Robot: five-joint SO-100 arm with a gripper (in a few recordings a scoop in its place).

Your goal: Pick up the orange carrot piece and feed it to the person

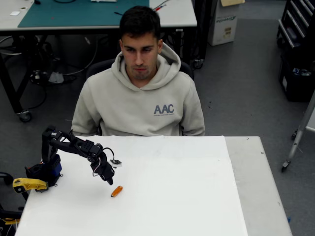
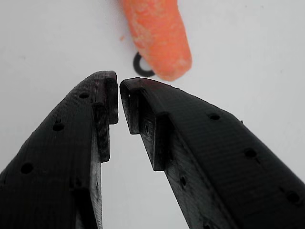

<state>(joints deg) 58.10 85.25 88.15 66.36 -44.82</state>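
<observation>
The orange carrot piece (image 1: pixel 116 191) lies on the white table (image 1: pixel 187 196), left of its middle. The black arm reaches in from the left, and its gripper (image 1: pixel 109 180) points down just up-left of the carrot. In the wrist view the carrot (image 2: pixel 157 33) lies just beyond the fingertips and a little right of them. The gripper (image 2: pixel 118 86) is shut, its tips almost touching, with nothing between them. The person (image 1: pixel 142 93), in a beige hoodie, sits behind the table's far edge and looks down.
A yellow clamp (image 1: pixel 29 184) holds the arm's base at the table's left edge. A small dark ring mark (image 2: pixel 139 67) sits on the table beside the carrot's end. A workbench (image 1: pixel 98 14) stands behind the person.
</observation>
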